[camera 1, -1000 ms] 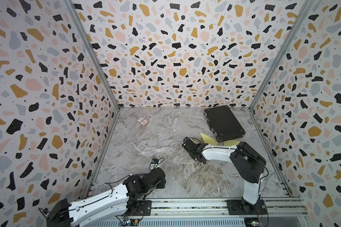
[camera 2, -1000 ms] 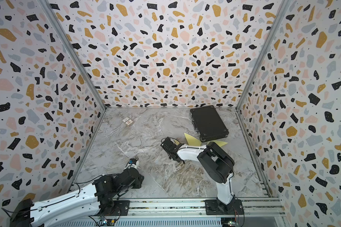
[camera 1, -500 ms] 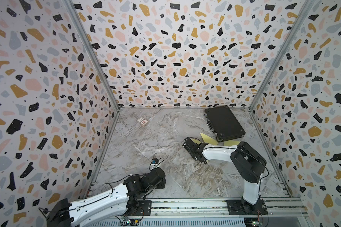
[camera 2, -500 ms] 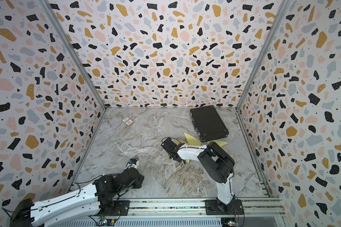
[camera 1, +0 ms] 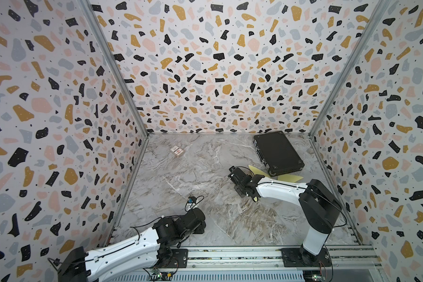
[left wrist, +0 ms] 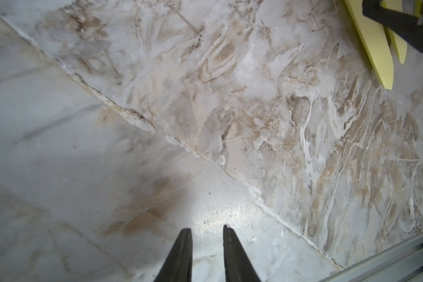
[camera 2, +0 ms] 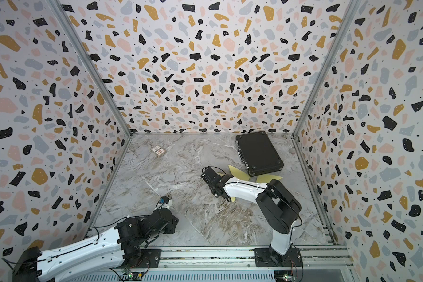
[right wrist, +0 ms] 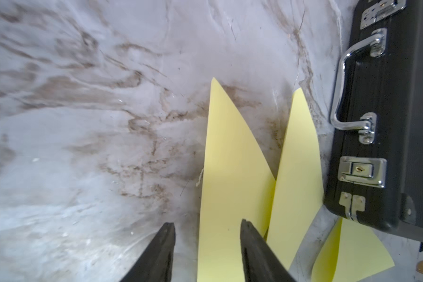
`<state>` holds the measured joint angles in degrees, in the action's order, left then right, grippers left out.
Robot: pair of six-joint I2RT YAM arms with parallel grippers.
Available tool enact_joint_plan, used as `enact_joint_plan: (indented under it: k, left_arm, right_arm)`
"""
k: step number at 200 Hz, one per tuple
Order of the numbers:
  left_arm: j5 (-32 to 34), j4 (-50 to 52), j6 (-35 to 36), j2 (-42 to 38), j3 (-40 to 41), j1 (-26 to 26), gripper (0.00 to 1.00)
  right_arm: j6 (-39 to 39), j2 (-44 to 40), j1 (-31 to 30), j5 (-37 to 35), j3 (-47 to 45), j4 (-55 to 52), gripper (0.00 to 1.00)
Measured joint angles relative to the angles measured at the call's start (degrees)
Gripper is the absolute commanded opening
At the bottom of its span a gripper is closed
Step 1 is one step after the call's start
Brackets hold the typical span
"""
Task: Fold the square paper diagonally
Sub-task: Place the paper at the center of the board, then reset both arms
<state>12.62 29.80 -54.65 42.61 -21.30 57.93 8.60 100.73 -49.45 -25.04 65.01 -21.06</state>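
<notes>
The yellow square paper lies on the marble table beside the black case, mostly hidden under my right arm in both top views. In the right wrist view the paper shows two pointed flaps curling up, and one corner is tucked under the case. My right gripper is open over the paper's edge; one finger is above the sheet, the other above bare table. My left gripper is open with nothing between its fingers, low over bare table near the front. The paper's tips show far off in the left wrist view.
A black case with chrome handle and latches lies at the back right, touching the paper. A small flat packet lies at the back left. Patterned walls close three sides. A metal rail runs along the front.
Both arms stay about where they were in the top views. The paper has not visibly shifted.
</notes>
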Motion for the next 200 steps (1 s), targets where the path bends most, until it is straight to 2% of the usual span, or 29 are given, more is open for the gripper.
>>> enact_joint_plan:
  k: [20, 53, 65, 93, 103, 134, 141, 147, 149, 177, 200]
  left_arm:
    - [0.35, 0.57, 0.81, 0.11, -1.66, 0.00, 0.39]
    - [1.31, 1.88, 3.80, 0.13, -5.49, 0.00, 0.67]
    - [1.88, 2.49, 4.83, -0.04, -7.26, 0.00, 0.82]
    - [4.20, 3.91, 8.63, -1.70, -12.11, 0.00, 1.00]
    - [5.27, 4.31, 9.75, -2.36, -13.97, 0.00, 0.99]
    - [8.98, 4.68, 14.08, -2.89, -19.10, 0.00, 0.99]
    - [9.84, 4.61, 15.02, -2.56, -20.11, 0.00, 0.99]
    - [10.78, 4.66, 15.58, -2.16, -20.87, 0.00, 0.99]
    - [11.06, 4.66, 15.87, -2.05, -21.18, 0.00, 0.99]
    - [16.06, 4.22, 18.88, 0.02, -24.55, -0.02, 0.99]
    - [20.39, 1.86, 22.95, 0.31, -24.76, -0.02, 0.99]
  right_arm:
    - [0.66, -3.96, 0.00, 3.04, -0.04, 0.02, 0.49]
    - [2.12, -13.07, 0.00, 7.39, -2.25, 0.94, 0.50]
    - [2.69, -17.31, 0.00, 8.37, -3.78, 1.22, 0.50]
    - [4.07, -29.33, 0.00, 8.94, -7.98, 1.42, 0.50]
    - [4.66, -34.16, 0.00, 8.55, -9.75, 1.70, 0.51]
    - [6.43, -48.74, 0.00, 3.96, -14.49, 2.40, 0.68]
    - [6.84, -51.01, 0.00, 2.60, -15.26, 2.51, 0.78]
    - [7.56, -53.00, 0.00, 0.72, -16.11, 3.06, 0.96]
    - [7.48, -53.59, 0.00, 0.07, -16.44, 3.21, 0.99]
    - [7.06, -60.70, 0.00, -7.50, -23.80, 9.22, 0.99]
    - [1.18, -64.54, 0.02, -11.52, -30.53, 15.76, 1.00]
